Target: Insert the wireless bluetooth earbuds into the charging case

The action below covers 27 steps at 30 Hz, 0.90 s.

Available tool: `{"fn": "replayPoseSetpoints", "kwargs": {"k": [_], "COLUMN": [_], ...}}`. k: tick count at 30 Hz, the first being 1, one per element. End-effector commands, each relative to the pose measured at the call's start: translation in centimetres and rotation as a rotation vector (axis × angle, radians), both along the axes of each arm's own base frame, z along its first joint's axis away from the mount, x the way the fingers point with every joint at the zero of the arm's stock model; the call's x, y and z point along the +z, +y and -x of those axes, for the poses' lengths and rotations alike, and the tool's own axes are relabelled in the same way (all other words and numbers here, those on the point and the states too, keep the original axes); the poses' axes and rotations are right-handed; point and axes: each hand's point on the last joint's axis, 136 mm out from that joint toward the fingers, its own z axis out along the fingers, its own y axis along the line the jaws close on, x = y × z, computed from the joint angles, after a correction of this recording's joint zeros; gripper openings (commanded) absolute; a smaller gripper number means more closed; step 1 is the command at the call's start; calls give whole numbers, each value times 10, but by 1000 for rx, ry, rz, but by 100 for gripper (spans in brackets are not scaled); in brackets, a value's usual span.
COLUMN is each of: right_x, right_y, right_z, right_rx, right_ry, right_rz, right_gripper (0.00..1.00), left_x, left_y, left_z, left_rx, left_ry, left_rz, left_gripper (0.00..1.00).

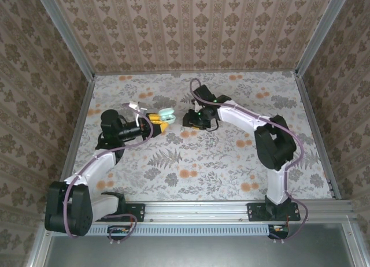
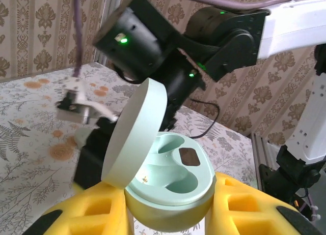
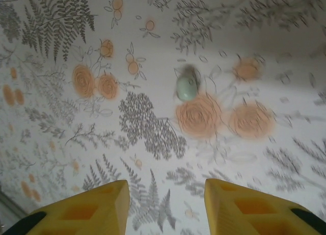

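Floral-patterned table [image 1: 196, 163]; damask-papered walls [image 1: 191, 24]; a rail [image 1: 196, 210], perhaps aluminium, at its near edge.

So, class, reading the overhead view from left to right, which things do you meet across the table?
Left arm's black wrist → charging case → right gripper → right arm's black elbow.

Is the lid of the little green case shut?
No, the charging case has its lid tipped up, showing the hollows inside.
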Motion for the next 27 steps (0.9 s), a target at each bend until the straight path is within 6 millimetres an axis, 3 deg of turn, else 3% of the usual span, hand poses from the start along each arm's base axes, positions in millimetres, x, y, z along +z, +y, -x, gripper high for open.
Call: {"fn": "replayPoseSetpoints", "kwargs": {"k": [1,12,27], "right_x": [-12,-47,-73], "right_y": [3,11,15], "right_z": [-6,-17,-25], "right_rx": [35,73,102], "right_ry": [-7,-17,-17], "right_rz": [88,231,297], "right_gripper": [43,42,37], "left_x": [2,-1,-1], "left_y": [3,7,9], "left_z": [7,4,5], "left_rx": [-14,-1,4], "left_ry": [-9,-4,-7], "left_rz": [0,-7,-12], "left_gripper": [0,0,0]}}
